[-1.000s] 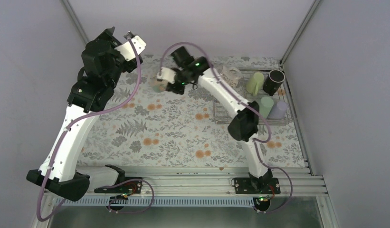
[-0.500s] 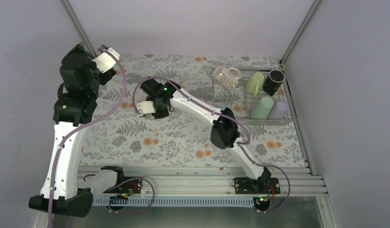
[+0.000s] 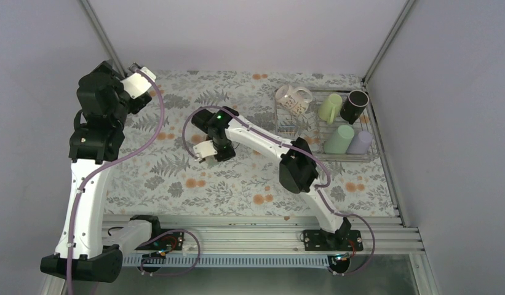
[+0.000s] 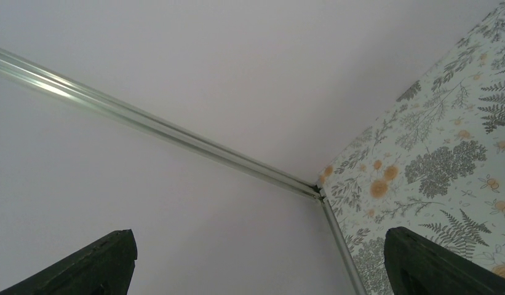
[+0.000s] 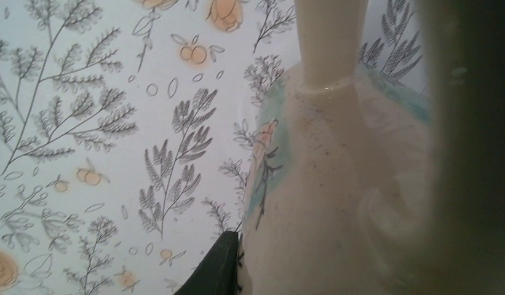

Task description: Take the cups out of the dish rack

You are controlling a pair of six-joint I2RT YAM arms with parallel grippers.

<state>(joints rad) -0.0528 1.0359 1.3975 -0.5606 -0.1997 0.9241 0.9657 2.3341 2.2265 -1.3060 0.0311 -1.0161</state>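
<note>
The dish rack (image 3: pixel 368 155) stands at the back right. In it are a cream patterned mug (image 3: pixel 292 99), a pale green mug (image 3: pixel 329 106), a black mug (image 3: pixel 355 105), a green tumbler (image 3: pixel 339 139) and a lavender tumbler (image 3: pixel 360 142). My right gripper (image 3: pixel 211 149) is low over the left middle of the floral cloth. It is shut on a cream mug with a teal and orange pattern (image 5: pixel 336 184), whose handle (image 5: pixel 330 43) points away from the wrist. One finger (image 5: pixel 220 269) presses on the mug's side. The arm hides this mug from the top view. My left gripper (image 4: pixel 256 264) is open, empty and raised towards the back left corner.
The floral cloth (image 3: pixel 176 178) covers the table. Grey walls close in on the left, back and right, with a metal corner post (image 4: pixel 176 132). The right arm's elbow (image 3: pixel 297 167) hangs over the cloth in front of the rack.
My right gripper carried the patterned mug from the back centre down to the left middle of the cloth. My left arm swung left, towards the wall.
</note>
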